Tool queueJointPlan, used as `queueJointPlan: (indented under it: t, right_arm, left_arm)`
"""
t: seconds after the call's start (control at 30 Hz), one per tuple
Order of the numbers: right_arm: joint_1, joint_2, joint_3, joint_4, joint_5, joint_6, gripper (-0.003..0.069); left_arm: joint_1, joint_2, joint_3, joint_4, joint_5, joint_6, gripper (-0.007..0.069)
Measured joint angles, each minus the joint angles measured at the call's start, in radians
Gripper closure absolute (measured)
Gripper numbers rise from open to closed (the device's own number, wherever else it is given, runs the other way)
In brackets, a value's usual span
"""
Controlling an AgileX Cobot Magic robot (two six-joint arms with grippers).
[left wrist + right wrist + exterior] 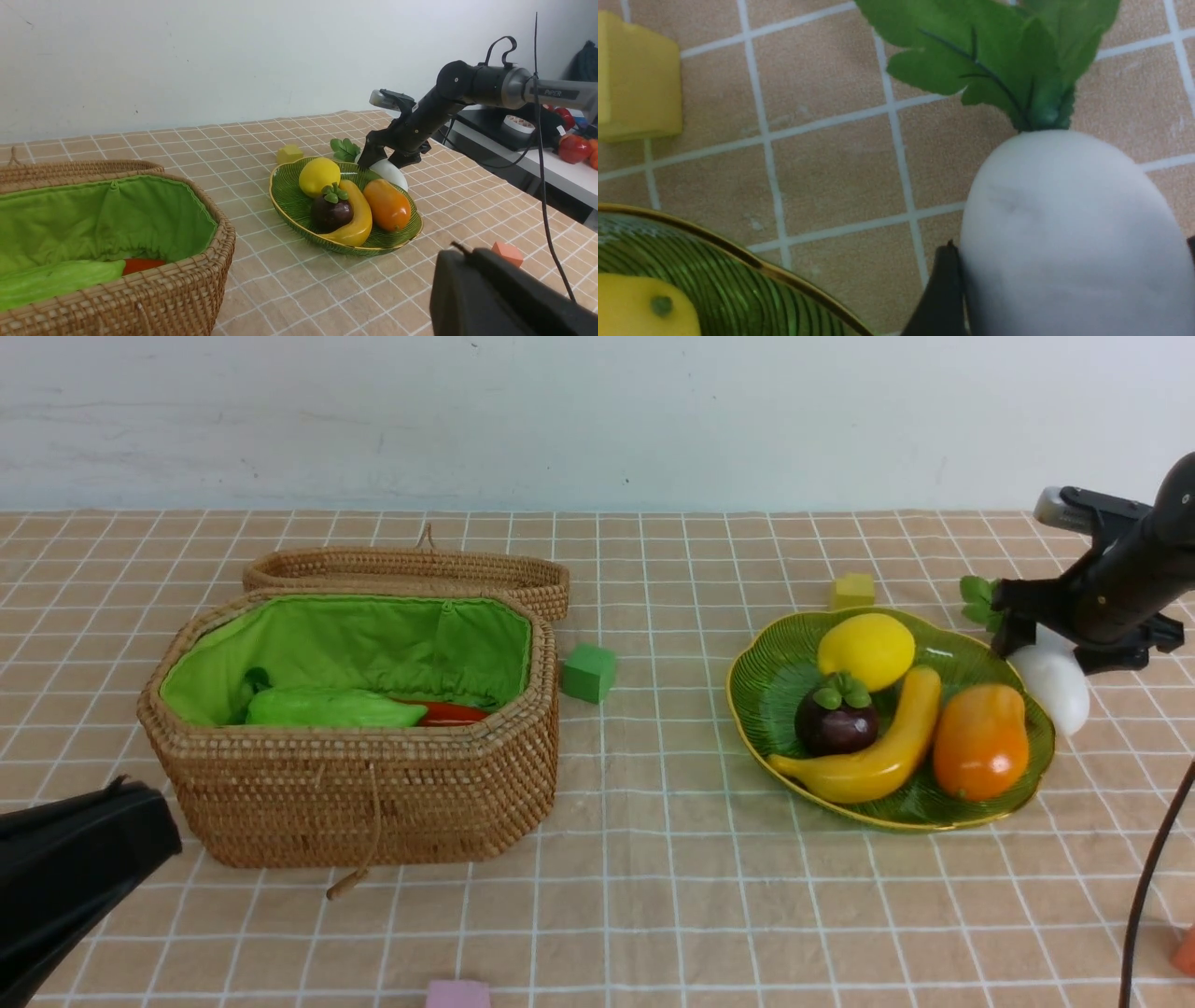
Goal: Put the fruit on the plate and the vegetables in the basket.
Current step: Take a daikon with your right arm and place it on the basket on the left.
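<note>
The bench (653, 896), under a tan checked cloth, carries everything. On its left stands the basket (364, 803), lid folded back, green lining showing; inside lie the wrinkled green pod (327, 707) and, beside it, an orange-red piece that is probably the carrot (453, 712). A dark shape at the lining's left end cannot be made out.

On the right sits the plate (775, 681) with all 4 fruits: the banana (887, 751) curving between the mangosteen (836, 719) and the mango (980, 742), and the lemon (866, 649) behind them.

The right tool (1060, 653) is low over the radish (1060, 686), which lies on the cloth just beside the plate's far right rim, leaves pointing away. Its jaws stand apart, 1 on each side of the white body; the near finger (943, 294) looks to be touching it, but a firm clamp cannot be confirmed.

The left tool (467, 266) hangs near the bench's front left, its jaws together and holding nothing.

A green cube (588, 672) sits beside the basket, a yellow cube (852, 590) behind the plate.
</note>
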Motion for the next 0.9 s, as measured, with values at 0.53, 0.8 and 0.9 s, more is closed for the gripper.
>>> queueJointPlan:
  t: [0.53,0.8,0.9]
  right_arm:
    - [0.008,-0.122,-0.025,-0.023,0.162,-0.009,0.0127]
    - [0.272,-0.433,-0.034,0.387,0.249,-0.406,0.0127]
    - [0.433,-0.444,-0.035,0.566,0.213,-0.64,0.0127]
  left_arm:
    - [0.0,0.0,0.0,0.002,0.002,-0.001,0.0614]
    - [0.0,0.0,0.0,0.058,0.072,-0.001,0.0609]
    - [0.0,0.0,0.0,0.103,0.098,-0.001,0.061]
